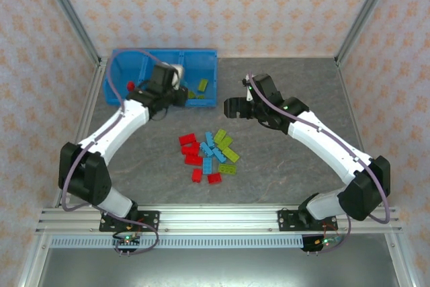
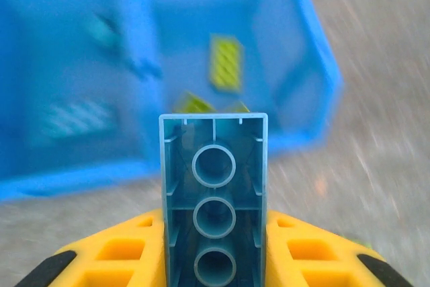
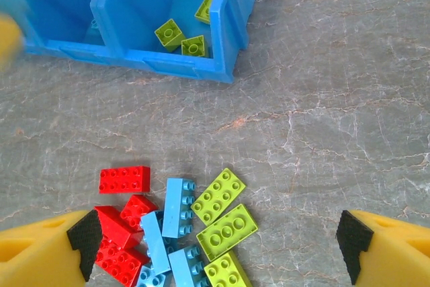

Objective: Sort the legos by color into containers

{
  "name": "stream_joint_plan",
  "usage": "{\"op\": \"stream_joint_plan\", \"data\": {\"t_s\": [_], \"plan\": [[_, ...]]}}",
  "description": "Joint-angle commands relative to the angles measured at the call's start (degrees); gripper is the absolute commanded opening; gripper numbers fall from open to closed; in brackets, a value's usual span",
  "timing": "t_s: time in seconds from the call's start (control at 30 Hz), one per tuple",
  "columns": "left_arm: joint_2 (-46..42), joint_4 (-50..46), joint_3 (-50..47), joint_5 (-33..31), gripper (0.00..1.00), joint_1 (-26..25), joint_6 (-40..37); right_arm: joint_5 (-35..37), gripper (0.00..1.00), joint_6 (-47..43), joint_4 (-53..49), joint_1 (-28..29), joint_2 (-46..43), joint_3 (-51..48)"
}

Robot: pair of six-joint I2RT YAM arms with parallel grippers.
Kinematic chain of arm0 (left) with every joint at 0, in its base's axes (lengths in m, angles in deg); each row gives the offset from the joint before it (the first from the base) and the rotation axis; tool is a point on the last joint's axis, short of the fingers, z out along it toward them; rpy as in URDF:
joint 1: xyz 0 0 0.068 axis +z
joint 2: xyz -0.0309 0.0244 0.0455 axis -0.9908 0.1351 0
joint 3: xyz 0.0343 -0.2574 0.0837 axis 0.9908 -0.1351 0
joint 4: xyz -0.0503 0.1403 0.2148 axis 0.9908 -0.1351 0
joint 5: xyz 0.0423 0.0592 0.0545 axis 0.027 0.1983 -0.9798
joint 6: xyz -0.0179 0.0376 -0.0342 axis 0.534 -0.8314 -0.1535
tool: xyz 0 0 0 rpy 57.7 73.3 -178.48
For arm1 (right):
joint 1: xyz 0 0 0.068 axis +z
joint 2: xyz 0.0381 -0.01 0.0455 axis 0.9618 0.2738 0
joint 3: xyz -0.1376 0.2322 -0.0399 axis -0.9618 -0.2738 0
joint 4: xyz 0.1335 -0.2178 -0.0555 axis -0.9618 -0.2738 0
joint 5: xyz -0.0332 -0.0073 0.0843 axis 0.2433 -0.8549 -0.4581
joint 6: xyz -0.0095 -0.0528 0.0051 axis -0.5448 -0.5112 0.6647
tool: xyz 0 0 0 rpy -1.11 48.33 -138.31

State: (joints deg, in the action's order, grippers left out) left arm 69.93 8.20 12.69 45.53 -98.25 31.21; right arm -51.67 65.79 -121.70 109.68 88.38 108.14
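Right wrist: three yellow-green legos (image 3: 169,33) in bin (image 3: 228,31).

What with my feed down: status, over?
Left gripper shut on blue lego, at bin. Right gripper open above pile. Nothing in the way.

A grey, marble-veined tabletop (image 1: 289,166) is enclosed by peach-patterned wallpapered walls (image 1: 222,5), with aluminium posts (image 1: 68,8) at the back corners and a metal rail (image 1: 222,218) along its near edge.
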Motion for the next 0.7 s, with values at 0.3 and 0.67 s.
{"op": "stream_joint_plan", "data": {"t_s": [0.3, 0.67], "plan": [[31.65, -16.39, 37.84, -1.44, 0.24, 12.31, 8.33, 1.49, 0.92, 1.94, -0.47, -0.20, -1.80, 0.18], [30.20, -16.28, 38.60, 7.41, 0.52, 13.64, 10.65, 2.16, 0.93, 2.69, -0.21, -0.23, -2.73, -0.75]]}}
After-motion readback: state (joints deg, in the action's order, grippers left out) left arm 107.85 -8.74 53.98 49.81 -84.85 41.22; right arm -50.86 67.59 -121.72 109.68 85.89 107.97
